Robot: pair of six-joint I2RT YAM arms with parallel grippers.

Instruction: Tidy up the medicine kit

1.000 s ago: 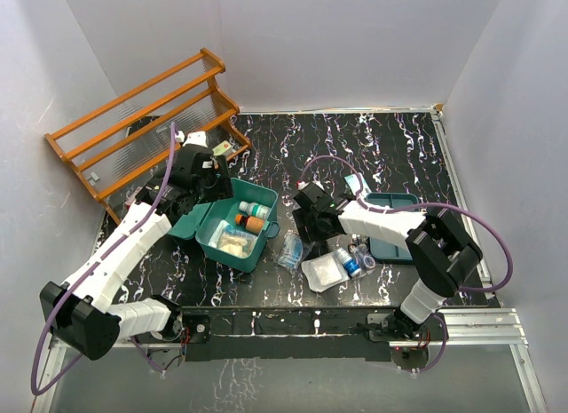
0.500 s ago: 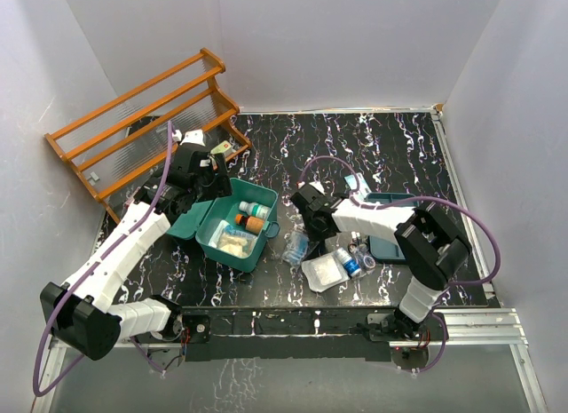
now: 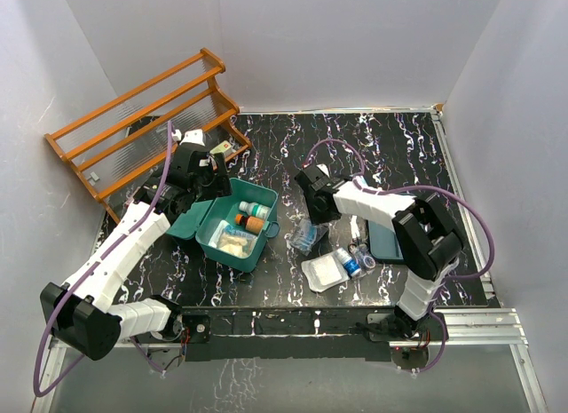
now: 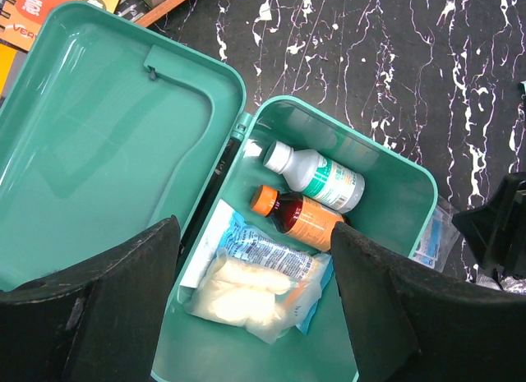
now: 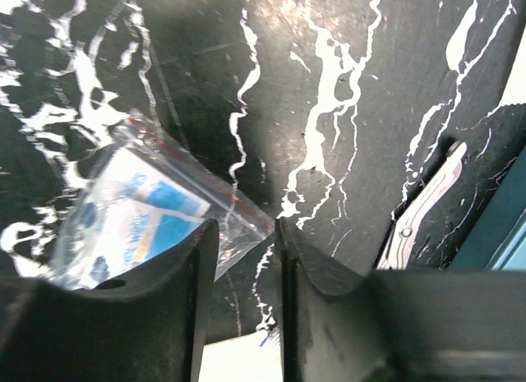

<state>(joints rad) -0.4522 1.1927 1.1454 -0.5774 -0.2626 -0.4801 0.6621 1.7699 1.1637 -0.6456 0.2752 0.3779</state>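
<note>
1. The black marbled table (image 3: 399, 155) carries everything, and an orange wooden rack (image 3: 142, 120) leans at its far left corner.
2. The medicine kit (image 3: 211, 219) sits left of centre with its lid thrown flat open to the left and its tub facing up.
3. The left gripper (image 4: 255, 234) hangs right over that kit. Its jaws are spread wide with nothing between them, one finger above the lid hinge and the other above the tub's right side.
4. The right gripper (image 5: 245, 234) is out to the right of the kit, a strip of bare table between them. Its jaws are drawn in close but still apart over the corner of a clear plastic bag (image 5: 140, 218).
5. That bag lies on the table toward the kit's handle side, near it but apart from it, with blue-and-white packets inside.
6. A flat teal tray (image 3: 383, 244) lies further right, partly hidden behind the right arm.
7. Inside the kit, a gauze pack (image 4: 246, 296) rests at the near end, and a blue printed sachet (image 4: 263, 250) lies against it.
8. Behind those, an amber bottle with an orange cap (image 4: 300, 218) lies on its side, and beside it a white-capped bottle (image 4: 316, 175) lies the same way.
</note>
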